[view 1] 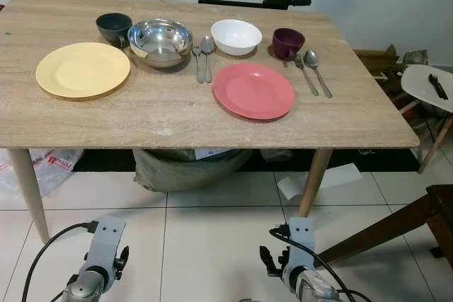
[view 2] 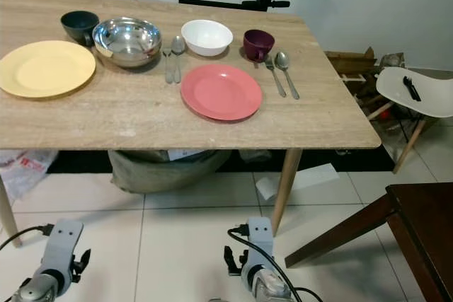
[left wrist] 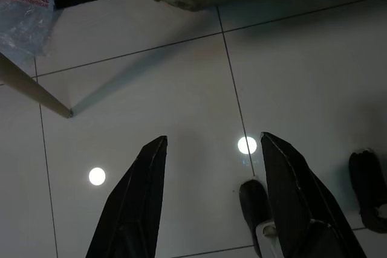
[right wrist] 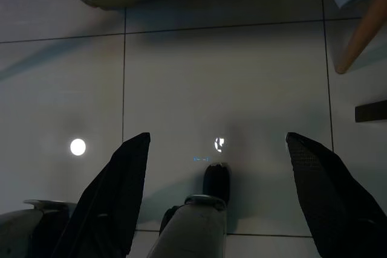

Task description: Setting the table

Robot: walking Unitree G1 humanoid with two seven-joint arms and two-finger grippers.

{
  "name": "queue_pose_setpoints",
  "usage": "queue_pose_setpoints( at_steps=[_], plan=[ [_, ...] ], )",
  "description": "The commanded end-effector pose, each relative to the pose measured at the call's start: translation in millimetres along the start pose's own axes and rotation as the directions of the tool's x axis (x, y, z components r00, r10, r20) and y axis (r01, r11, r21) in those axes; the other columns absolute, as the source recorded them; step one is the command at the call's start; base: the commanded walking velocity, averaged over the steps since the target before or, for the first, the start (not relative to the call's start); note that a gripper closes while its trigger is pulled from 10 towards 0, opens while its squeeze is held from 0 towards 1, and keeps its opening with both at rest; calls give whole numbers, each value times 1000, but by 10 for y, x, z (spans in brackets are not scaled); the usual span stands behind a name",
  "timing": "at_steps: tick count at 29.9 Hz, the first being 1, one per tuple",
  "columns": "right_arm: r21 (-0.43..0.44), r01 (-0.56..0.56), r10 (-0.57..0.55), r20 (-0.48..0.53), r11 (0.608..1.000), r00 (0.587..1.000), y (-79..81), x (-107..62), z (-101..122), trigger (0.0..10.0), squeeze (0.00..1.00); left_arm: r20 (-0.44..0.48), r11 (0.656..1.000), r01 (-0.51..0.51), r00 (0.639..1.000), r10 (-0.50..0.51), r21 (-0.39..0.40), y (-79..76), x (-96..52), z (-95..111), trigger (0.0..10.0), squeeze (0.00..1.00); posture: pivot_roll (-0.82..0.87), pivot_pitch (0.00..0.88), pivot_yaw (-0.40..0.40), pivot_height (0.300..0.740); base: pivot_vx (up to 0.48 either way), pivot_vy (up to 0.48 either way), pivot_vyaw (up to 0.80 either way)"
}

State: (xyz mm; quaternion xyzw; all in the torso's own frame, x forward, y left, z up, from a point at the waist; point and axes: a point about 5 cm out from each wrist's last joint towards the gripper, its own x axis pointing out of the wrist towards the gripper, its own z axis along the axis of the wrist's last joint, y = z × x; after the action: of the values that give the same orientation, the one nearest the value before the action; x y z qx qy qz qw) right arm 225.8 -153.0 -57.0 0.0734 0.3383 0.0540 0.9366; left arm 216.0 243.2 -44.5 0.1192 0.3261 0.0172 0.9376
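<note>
Steel cutlery lies with handles toward the near edge of the wooden table (view 1: 177, 118): one fork-and-spoon pair (view 1: 203, 56) left of the round pink plate (view 1: 253, 90), another (view 1: 312, 68) right of it. Both arms hang low over the white tiled floor (view 1: 212, 238); wrist views show the left gripper (left wrist: 211, 149) moderately parted and the right gripper (right wrist: 217, 140) with jaws wide, both empty.

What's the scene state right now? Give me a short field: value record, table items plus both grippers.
surface: wooden table
plates: yellow plate at the robot's left, pink plate right of centre
bowls: steel bowl, white bowl
cups: dark green cup, purple cup
cutlery: one pair between steel and white bowls, one pair right of the purple cup
left gripper: open, low over floor tiles
right gripper: open, low over floor tiles
</note>
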Motion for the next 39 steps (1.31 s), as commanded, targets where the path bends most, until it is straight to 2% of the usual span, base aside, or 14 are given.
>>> queue_pose_setpoints(
  at_steps=[1,37,39],
  plan=[
    [3,12,-11,-15,1000,1000,-22,-14,-41,10000,0,-27,1000,9,1000,-9,6,-3,-20,-67,10000,0,-34,20,-31,740,0,0,0],
    [-2,13,-13,-16,1000,1000,-20,-9,-33,10000,0,-25,999,19,1000,-18,28,7,-11,-46,10000,0,-32,7,-18,740,0,0,0],
    [8,23,-22,-14,1000,1000,-23,-10,-35,10000,0,-30,998,34,999,-32,44,6,-12,-50,10000,0,-42,5,17,740,0,0,0]
  ],
)
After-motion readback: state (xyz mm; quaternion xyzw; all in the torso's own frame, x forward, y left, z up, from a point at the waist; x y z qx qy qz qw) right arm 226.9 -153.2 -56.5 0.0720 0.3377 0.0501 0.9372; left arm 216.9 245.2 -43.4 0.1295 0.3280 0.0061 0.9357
